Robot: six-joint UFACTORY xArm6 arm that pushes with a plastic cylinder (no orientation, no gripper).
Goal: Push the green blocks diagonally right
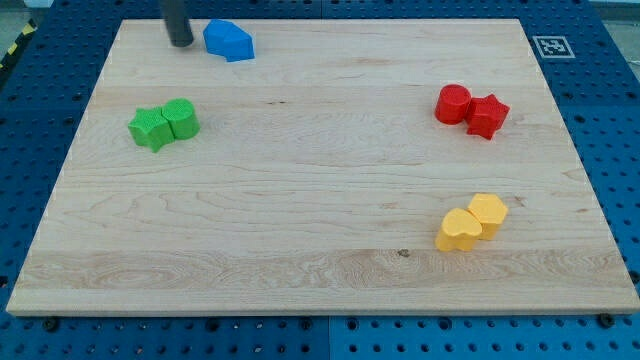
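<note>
Two green blocks sit touching at the view's left: a green star (149,128) and a green cylinder (181,118) to its right. My tip (181,42) stands at the view's top left, above the green blocks and well apart from them. It is just left of a blue block (229,41).
A red cylinder (452,104) and a red star (487,115) touch at the view's right. A yellow heart (458,231) and a yellow hexagon (488,214) touch at the lower right. The wooden board (320,270) lies on a blue perforated table.
</note>
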